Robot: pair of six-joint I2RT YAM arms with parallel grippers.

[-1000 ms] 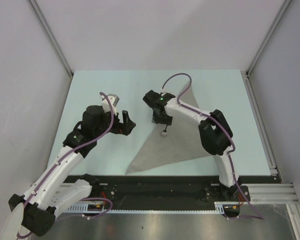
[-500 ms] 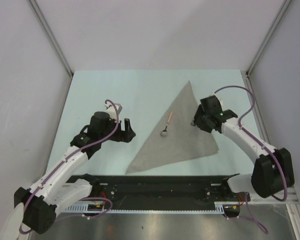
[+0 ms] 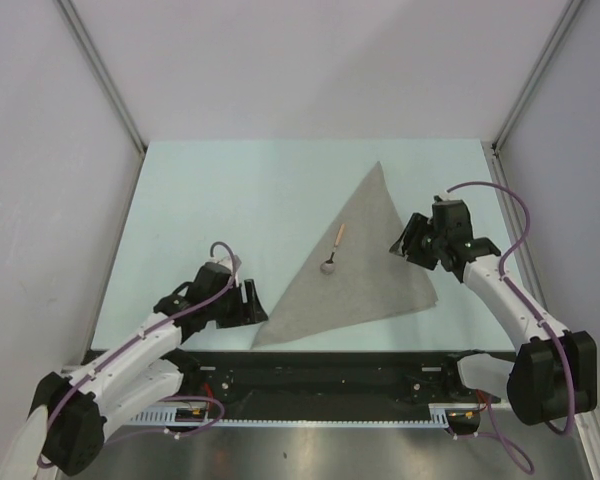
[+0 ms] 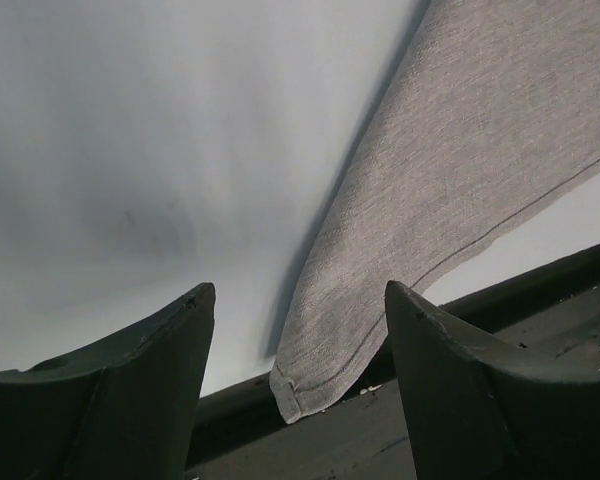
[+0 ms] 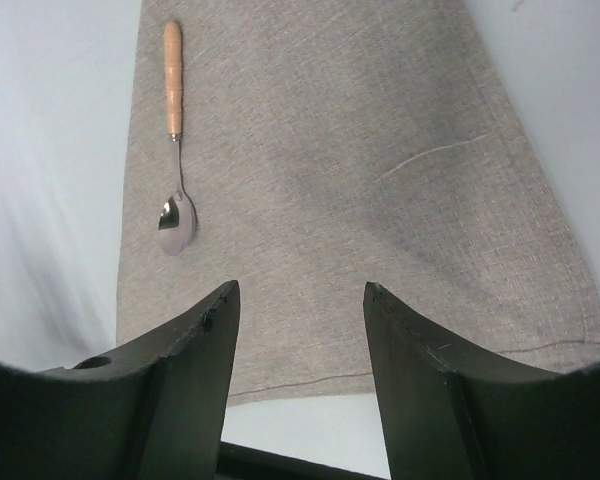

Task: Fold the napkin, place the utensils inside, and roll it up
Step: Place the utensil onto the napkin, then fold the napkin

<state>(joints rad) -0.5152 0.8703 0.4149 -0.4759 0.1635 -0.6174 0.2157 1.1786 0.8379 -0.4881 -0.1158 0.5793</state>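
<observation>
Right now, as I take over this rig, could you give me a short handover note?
Left gripper: open, empty, low at the napkin's near-left corner.
Right gripper: open, empty, over the napkin's right side.
Napkin: folded into a triangle, lying flat. The spoon lies on it near the left edge, bowl toward the arms.
Done: the fold, and the spoon placed.
Left: roll it up. No other utensil is in view.
</observation>
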